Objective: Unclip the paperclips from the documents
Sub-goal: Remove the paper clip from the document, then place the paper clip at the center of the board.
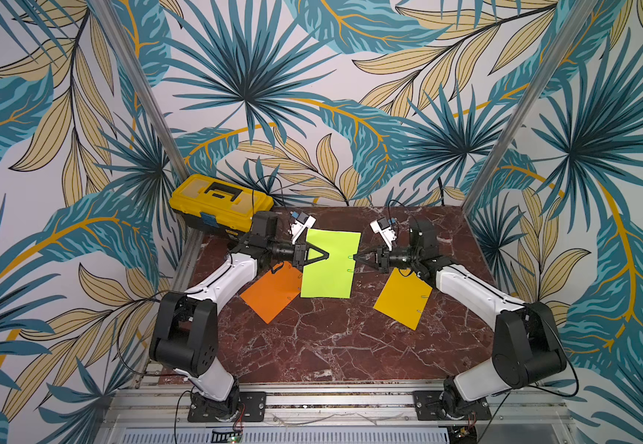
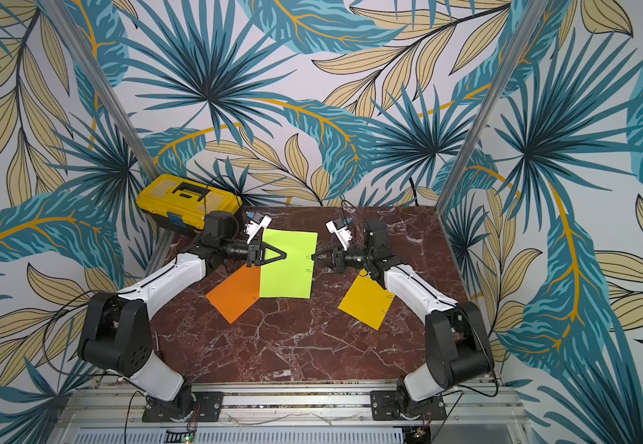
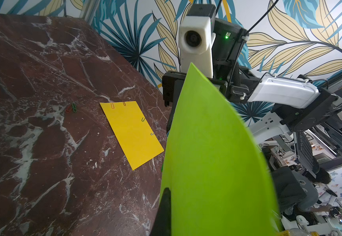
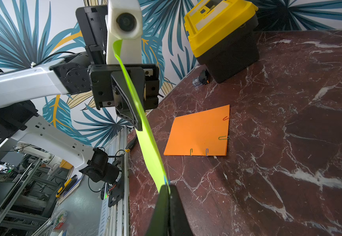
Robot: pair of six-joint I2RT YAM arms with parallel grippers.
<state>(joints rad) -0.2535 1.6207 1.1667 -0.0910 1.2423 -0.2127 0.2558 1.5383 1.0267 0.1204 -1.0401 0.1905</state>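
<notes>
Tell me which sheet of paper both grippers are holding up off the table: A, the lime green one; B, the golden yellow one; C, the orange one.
A: the lime green sheet is pinched at opposite edges by the left gripper and the right gripper, while the orange sheet and yellow sheet lie flat on the table.

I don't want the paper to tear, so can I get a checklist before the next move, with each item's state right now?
1. Left hand shut on lime green paper sheet: ok.
2. Right hand shut on that sheet's opposite edge: ok.
3. Small blue wire paperclip pinched by the right hand: cannot tell.
4. Sheet raised off red marble table between the hands: ok.
5. Orange paper sheet and golden yellow paper sheet freed of clips: not ok, both lie clipped.
</notes>
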